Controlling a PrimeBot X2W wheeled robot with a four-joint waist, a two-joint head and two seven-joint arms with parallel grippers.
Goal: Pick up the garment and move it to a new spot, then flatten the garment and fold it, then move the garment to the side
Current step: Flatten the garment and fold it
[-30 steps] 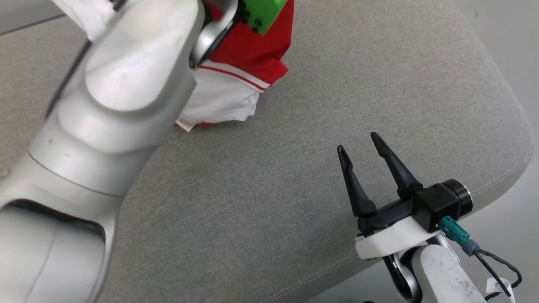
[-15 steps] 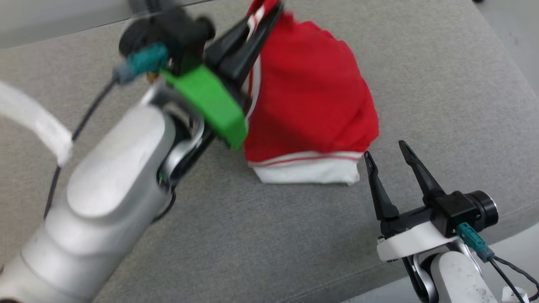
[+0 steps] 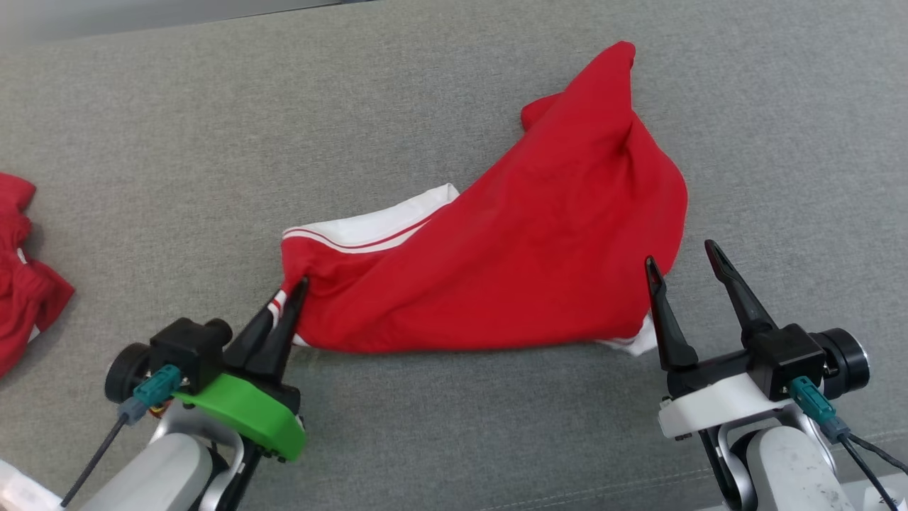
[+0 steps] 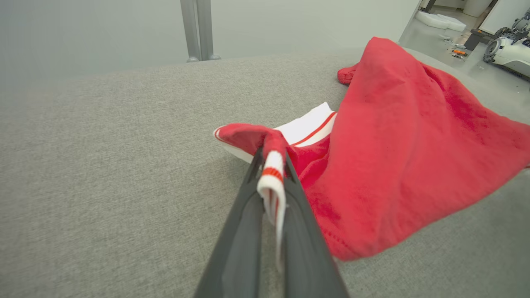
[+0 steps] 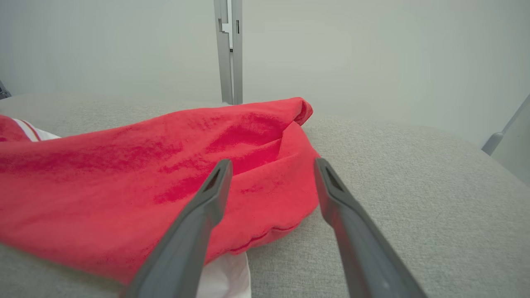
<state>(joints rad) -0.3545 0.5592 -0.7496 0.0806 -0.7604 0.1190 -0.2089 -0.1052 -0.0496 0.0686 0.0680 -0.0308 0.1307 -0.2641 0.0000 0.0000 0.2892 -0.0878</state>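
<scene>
Evidently the left gripper [image 3: 296, 292] is pinching the garment [image 3: 511, 262] by its white-trimmed near-left corner, likely to anchor that edge for flattening; the garment is lying rumpled mid-cushion [image 3: 177, 142]. The right gripper [image 3: 679, 254] is hovering spread just beside its near-right edge, fingers pointing far

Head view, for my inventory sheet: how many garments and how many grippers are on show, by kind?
Garments: 2, the red garment at centre and a second red garment at the left edge
Grippers: 2, left gripper and right gripper
Total: 4
</scene>
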